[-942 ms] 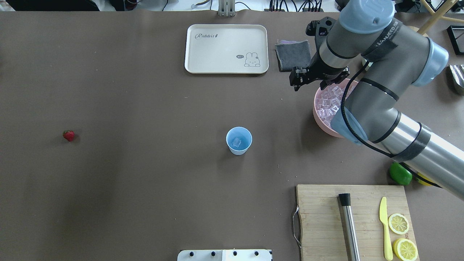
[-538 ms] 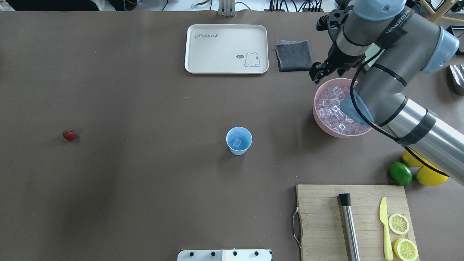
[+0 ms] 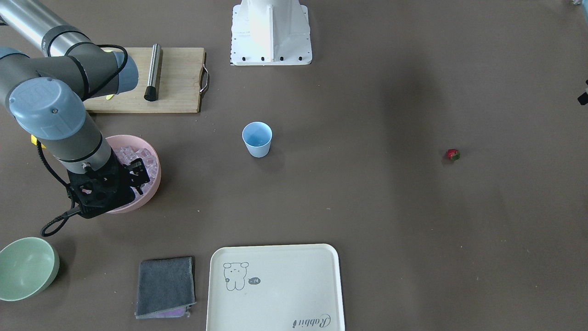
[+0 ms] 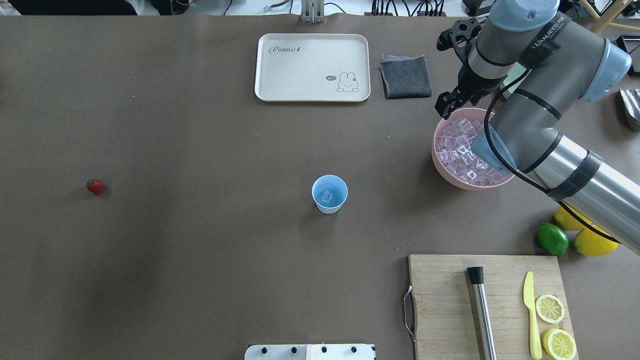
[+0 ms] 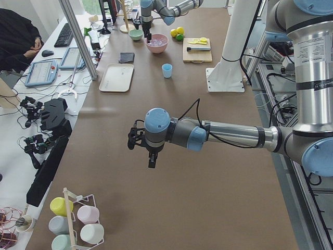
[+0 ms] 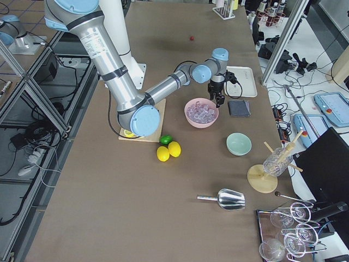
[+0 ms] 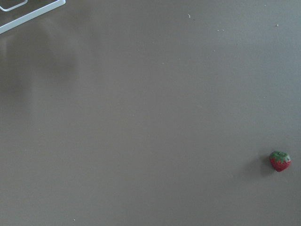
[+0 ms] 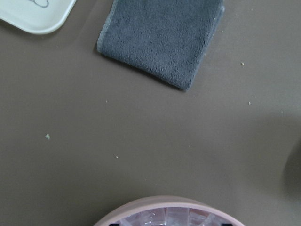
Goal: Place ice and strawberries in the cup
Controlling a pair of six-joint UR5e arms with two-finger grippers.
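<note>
Big brown table, mostly bare in the middle. All the action is over at the pink bowl full of ice cubes.

Over the last second the right gripper shifts a little along the bowl's far rim, next to the grey cloth. That uncovers more of the bowl. It now hangs above the rim, not down in the pile. The wrist camera catches two dark fingertips well apart over the bowl's edge with nothing between them, so the jaws are wide and empty.

The light-blue cup sits mid-table, well apart from the bowl, with at least one cube in it, same as a moment ago. The strawberry hasn't budged and sits alone far out on the robot's left. The left gripper hovers over bare table near it, and I can't tell how its jaws stand.

My read: the right arm is lining up to grab another cube, and the berry comes later.
</note>
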